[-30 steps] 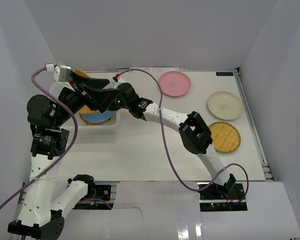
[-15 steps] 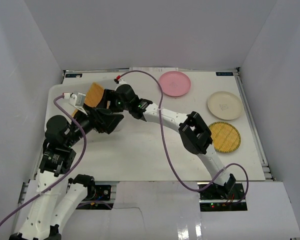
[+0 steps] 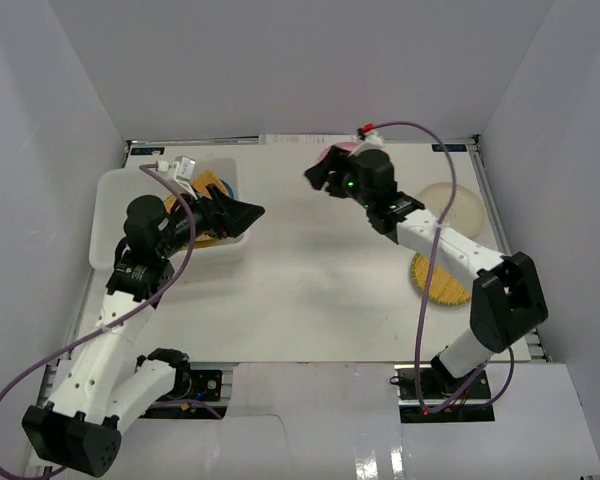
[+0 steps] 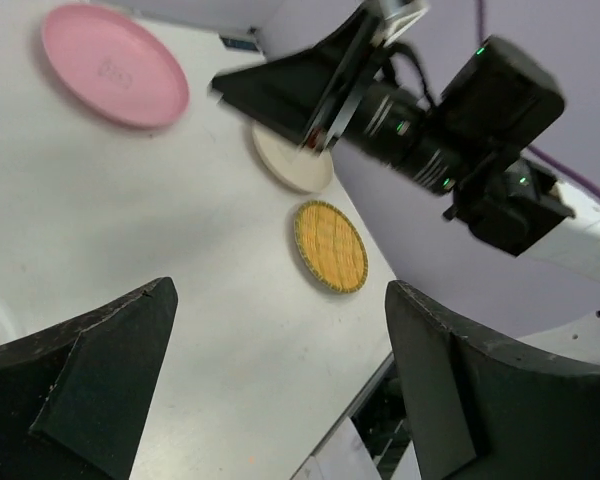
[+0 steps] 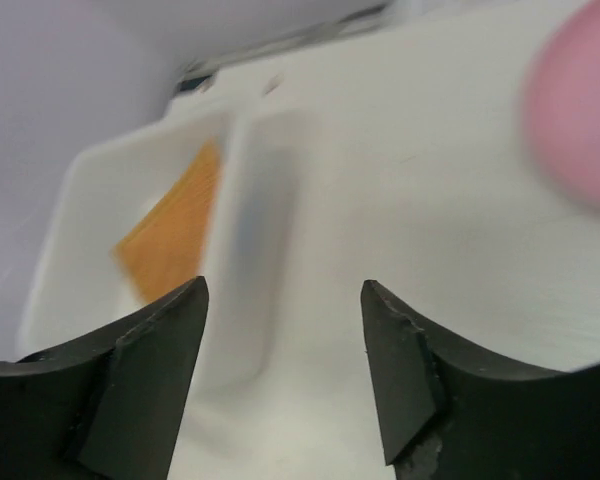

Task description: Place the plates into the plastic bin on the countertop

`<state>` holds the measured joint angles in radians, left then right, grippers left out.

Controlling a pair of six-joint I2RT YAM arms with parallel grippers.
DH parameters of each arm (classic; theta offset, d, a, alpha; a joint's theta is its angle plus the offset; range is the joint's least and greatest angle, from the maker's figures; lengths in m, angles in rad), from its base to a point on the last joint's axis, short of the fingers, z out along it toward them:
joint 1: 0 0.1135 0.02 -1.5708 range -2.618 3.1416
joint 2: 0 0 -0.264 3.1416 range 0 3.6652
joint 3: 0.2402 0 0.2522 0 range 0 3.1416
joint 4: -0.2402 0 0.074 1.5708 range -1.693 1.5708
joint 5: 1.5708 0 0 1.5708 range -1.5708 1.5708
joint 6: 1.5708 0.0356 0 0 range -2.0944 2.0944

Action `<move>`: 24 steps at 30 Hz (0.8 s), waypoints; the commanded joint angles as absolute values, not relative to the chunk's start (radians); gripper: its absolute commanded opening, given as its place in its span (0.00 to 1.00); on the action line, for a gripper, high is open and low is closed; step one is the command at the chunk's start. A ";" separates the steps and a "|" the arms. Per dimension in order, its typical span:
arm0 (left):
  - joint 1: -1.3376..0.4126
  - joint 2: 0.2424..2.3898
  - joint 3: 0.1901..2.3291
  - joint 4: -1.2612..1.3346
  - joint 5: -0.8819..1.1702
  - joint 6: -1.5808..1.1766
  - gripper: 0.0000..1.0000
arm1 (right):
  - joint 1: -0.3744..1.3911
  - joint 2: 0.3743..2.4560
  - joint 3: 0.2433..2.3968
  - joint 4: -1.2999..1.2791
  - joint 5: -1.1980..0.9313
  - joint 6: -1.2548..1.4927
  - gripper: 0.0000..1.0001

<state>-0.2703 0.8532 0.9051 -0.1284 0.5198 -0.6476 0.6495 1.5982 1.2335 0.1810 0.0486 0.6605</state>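
The white plastic bin (image 3: 108,215) stands at the left of the countertop (image 3: 310,290). An orange woven dish (image 3: 211,186) lies in it on a blue plate (image 3: 229,187). My left gripper (image 3: 246,212) hangs open and empty over the bin's right wall. My right gripper (image 3: 318,176) is open and empty at the near-left edge of the pink plate (image 3: 337,151), which it partly hides. A cream plate (image 3: 448,204) and a round woven dish (image 3: 446,281) lie on the right. The right wrist view shows the bin (image 5: 252,225), the orange dish (image 5: 175,235) and the blurred pink plate (image 5: 580,130).
The left wrist view looks across the table at the pink plate (image 4: 115,65), cream plate (image 4: 288,165), round woven dish (image 4: 330,245) and the right arm's gripper (image 4: 310,90). Grey walls close in the table on three sides. Purple cables trail from both wrists.
My right gripper let go of the orange woven dish in the bin, opened, and swung right to the pink plate. My left arm drew back and now points right over the bin's edge.
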 commanded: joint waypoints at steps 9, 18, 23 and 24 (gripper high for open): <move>-0.644 1.231 0.870 -0.009 0.312 -0.701 0.91 | 0.244 1.896 1.420 -0.041 0.318 0.446 0.75; -0.822 1.555 0.945 0.052 0.219 -0.693 0.89 | 0.186 2.285 1.824 -0.137 0.138 0.455 0.74; -0.853 1.658 0.989 0.069 0.227 -0.687 0.88 | 0.183 2.372 1.878 -0.120 0.104 0.491 0.27; -0.857 1.689 0.999 0.069 0.226 -0.684 0.88 | 0.181 2.365 1.873 -0.117 0.103 0.495 0.16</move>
